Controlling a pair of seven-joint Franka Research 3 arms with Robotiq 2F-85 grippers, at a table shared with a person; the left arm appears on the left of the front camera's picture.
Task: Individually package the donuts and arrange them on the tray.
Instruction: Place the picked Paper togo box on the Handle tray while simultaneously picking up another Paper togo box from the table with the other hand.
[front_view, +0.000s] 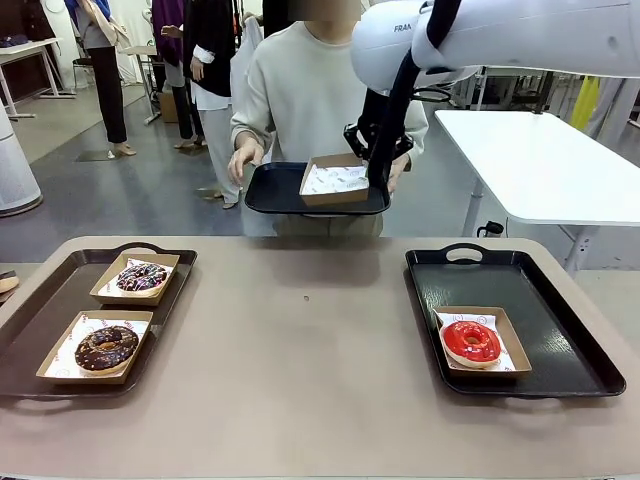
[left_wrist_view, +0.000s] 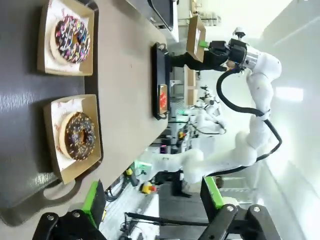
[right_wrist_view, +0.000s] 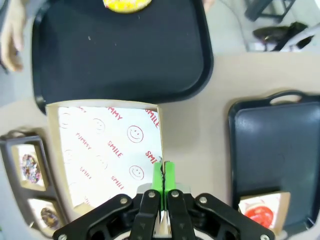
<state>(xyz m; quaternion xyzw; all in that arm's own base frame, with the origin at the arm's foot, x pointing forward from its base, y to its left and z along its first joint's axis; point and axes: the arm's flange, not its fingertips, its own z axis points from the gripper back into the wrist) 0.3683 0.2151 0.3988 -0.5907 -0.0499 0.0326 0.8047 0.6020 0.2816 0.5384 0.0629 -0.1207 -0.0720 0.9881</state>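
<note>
My right gripper (front_view: 378, 178) is shut on the edge of an empty paper-lined box (front_view: 335, 180), held in the air by the near rim of the black tray (front_view: 275, 195) that the person holds. In the right wrist view the pinched box (right_wrist_view: 105, 150) hangs before that tray (right_wrist_view: 120, 65), where a yellow donut (right_wrist_view: 127, 4) lies at the top edge. A red donut (front_view: 471, 341) sits boxed on the right tray (front_view: 560, 330). The sprinkled chocolate donut (front_view: 142, 277) and the dark chocolate donut (front_view: 106, 347) sit boxed on the left tray (front_view: 60, 290). My left gripper (left_wrist_view: 152, 200) is open off the near side of that tray.
The person stands at the table's far edge, one hand (front_view: 243, 158) on the held tray's right rim. Bare brown tabletop (front_view: 300, 340) lies between the two trays. A white table (front_view: 540, 160) stands behind on the right.
</note>
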